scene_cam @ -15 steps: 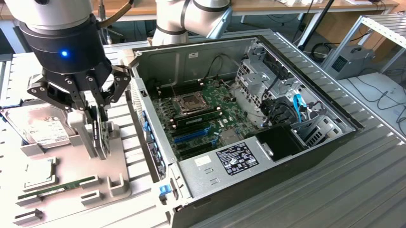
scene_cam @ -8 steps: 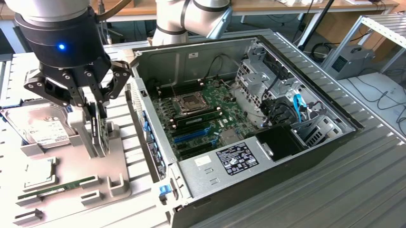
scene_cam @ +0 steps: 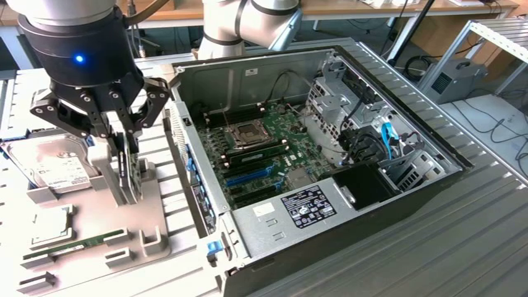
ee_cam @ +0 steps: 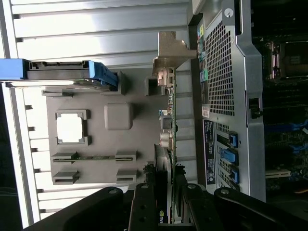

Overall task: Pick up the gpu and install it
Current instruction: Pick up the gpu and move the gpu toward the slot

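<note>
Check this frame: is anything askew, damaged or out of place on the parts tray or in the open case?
Nothing stands out. The gpu hangs upright in the gripper, lifted out of its holder on the tray. The hard drive and memory stick sit in their holders; no loose parts show in the case.

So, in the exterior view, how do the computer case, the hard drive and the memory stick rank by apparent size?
Largest: computer case.
Then: hard drive.
Smallest: memory stick, long but very slim.

Grey slatted metal table [scene_cam: 462,247], wooden desk [scene_cam: 347,7] behind, loose cables [scene_cam: 505,127] on pale floor [scene_cam: 474,108]
</note>
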Robot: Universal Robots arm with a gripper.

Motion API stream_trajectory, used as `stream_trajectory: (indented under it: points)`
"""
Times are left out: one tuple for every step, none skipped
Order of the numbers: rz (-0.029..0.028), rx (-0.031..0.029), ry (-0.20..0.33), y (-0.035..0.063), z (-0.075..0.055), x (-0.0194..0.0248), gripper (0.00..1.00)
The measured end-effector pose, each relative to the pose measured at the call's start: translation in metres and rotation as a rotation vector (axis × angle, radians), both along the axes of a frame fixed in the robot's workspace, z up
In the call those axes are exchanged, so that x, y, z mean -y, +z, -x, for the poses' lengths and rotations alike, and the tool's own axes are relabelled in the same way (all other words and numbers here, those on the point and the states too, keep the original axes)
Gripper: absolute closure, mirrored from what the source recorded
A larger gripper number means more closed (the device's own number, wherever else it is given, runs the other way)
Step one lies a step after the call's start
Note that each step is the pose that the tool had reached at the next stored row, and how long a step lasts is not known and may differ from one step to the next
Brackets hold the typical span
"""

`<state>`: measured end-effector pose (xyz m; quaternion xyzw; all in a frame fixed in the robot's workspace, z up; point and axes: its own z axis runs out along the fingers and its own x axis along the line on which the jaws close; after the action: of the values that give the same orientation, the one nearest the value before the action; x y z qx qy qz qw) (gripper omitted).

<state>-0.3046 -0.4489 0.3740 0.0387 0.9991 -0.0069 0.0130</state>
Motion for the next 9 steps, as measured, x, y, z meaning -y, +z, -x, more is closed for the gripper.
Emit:
stream_trajectory:
  points:
    - [0.0001,-0.0001,0.0,0.0003,0.0,0.0,0.74]
    - [0.0,0.0,0.0,0.0006,0.0,0.0,0.74]
    - [0.0,0.0,0.0,0.0011,0.0,0.0,0.74]
    - [-0.0001,0.0,0.0,0.0016,0.0,0.0,0.74]
    - [0.0,0.0,0.0,0.002,0.0,0.0,0.74]
    - [-0.0002,0.0,0.0,0.0021,0.0,0.0,0.74]
    - [-0.0002,0.0,0.0,0.0023,0.0,0.0,0.74]
    - [-0.0003,0.0,0.0,0.0025,0.0,0.0,0.74]
    - [-0.0002,0.0,0.0,0.0027,0.0,0.0,0.74]
